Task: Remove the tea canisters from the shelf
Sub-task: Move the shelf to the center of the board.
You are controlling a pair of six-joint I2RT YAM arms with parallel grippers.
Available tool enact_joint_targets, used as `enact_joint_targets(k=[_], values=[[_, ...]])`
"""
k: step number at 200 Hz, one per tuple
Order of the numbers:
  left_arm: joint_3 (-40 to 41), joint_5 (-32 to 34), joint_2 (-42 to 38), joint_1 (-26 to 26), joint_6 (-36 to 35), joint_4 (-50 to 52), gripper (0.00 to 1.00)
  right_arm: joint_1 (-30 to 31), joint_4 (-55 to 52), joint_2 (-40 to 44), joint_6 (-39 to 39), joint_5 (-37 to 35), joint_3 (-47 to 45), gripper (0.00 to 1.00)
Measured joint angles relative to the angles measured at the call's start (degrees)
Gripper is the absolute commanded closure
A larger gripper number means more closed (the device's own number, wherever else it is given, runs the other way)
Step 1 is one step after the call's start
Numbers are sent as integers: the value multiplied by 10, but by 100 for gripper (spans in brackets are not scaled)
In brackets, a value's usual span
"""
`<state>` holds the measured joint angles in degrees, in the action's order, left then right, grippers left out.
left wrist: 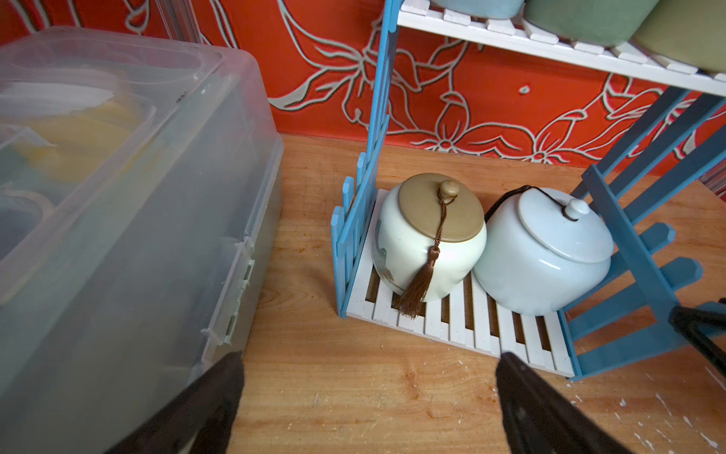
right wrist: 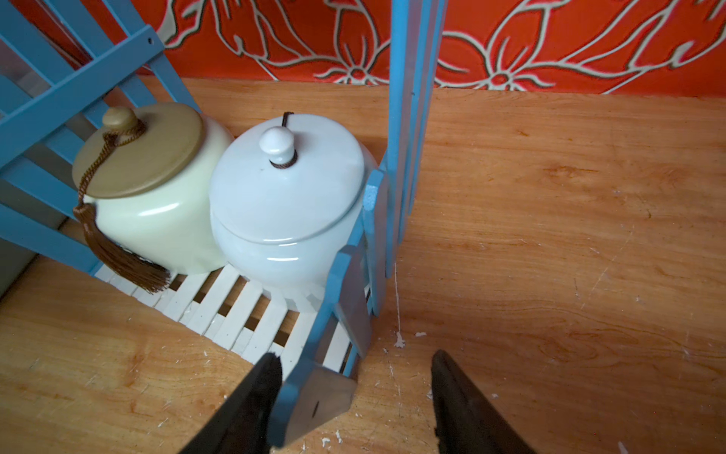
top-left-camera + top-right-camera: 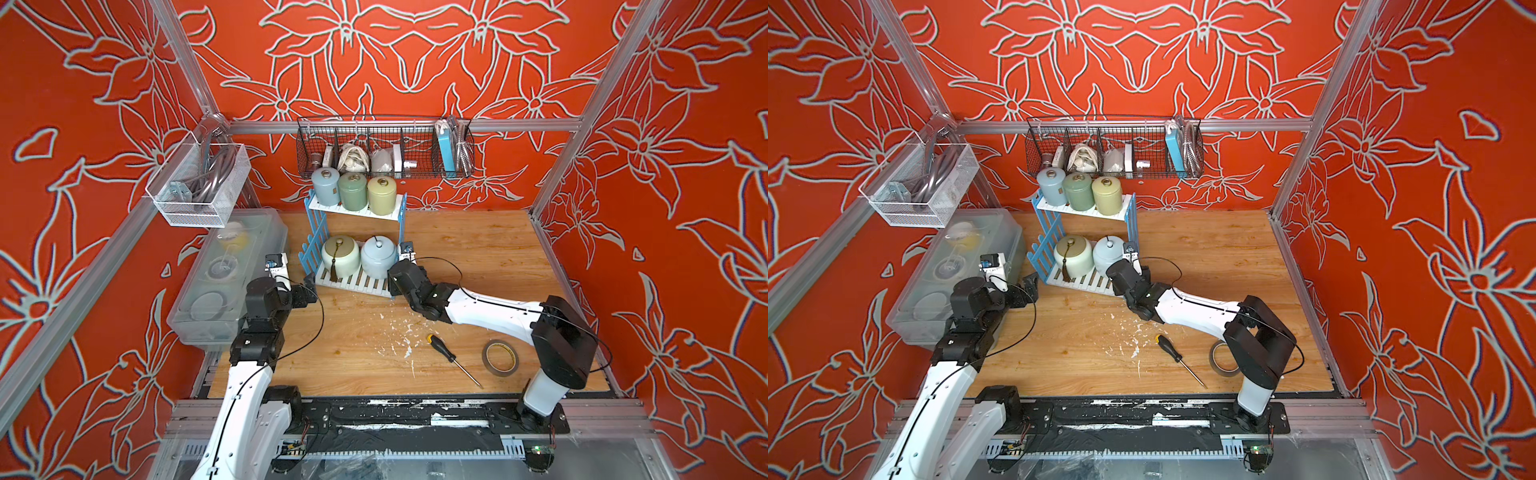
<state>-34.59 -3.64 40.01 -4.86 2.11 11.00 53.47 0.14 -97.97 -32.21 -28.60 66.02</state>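
Shelf [image 3: 311, 249]: stood toward 11 o'clock on the tabletop [image 3: 478, 257], close to the back wall. All five canisters are carried on it, so nothing has been removed yet.
Upper board: the grey-blue canister [image 3: 325, 187], sage green canister [image 3: 352, 191] and yellow-green canister [image 3: 381, 195] are lined up from 9 to 3 o'clock, packed close together.
Lower board: the cream canister [image 3: 340, 257] is set at the 9 o'clock side and the pale blue-white canister [image 3: 377, 259] at the 3 o'clock side. Their bellies appear to touch.
Right pincer [image 2: 355, 365]: the jaws are held apart, astride the front picket [image 2: 314, 393] of the shelf's 3 o'clock fence. One finger is seen just beside the picket and the other well clear of it, so nothing is clamped.
Left pincer [image 1: 371, 355]: the jaws are spread wide and empty, well above bare tabletop off the shelf's 7 o'clock corner, between the clear plastic box [image 1: 118, 196] and the shelf.
Step in hand: it is judged that the shelf is to be shifted by its picket.
Shifting: the thin picket should be pinched squarely and lightly. Only a gentle sideways pull toward 3 o'clock should be given, lest the upper three canisters be toppled.
Grasp: the cream canister should be taken around its body, not by the lid knob or the tassel [image 1: 418, 283], since the lid is probably loose.
Withdrawal: it should be drawn toward 6 o'clock and kept upright. Its touching neighbour may be dragged along.
Set-down: open tabletop at 3 o'clock is suggested, away from the screwdriver [image 3: 446, 355] and tape roll [image 3: 500, 357] at 5 o'clock.
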Motion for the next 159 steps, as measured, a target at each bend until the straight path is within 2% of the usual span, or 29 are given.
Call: enact_joint_targets(k=[15, 72, 159], values=[[0, 1, 0, 0, -1, 0, 1, -9, -1, 3, -4, 4, -2, 55], [0, 4, -5, 1, -7, 0, 1, -52, 16, 24, -1, 13, -31, 63], [0, 7, -7, 1, -8, -2, 1, -113, 42, 48, 10, 42, -64, 91]])
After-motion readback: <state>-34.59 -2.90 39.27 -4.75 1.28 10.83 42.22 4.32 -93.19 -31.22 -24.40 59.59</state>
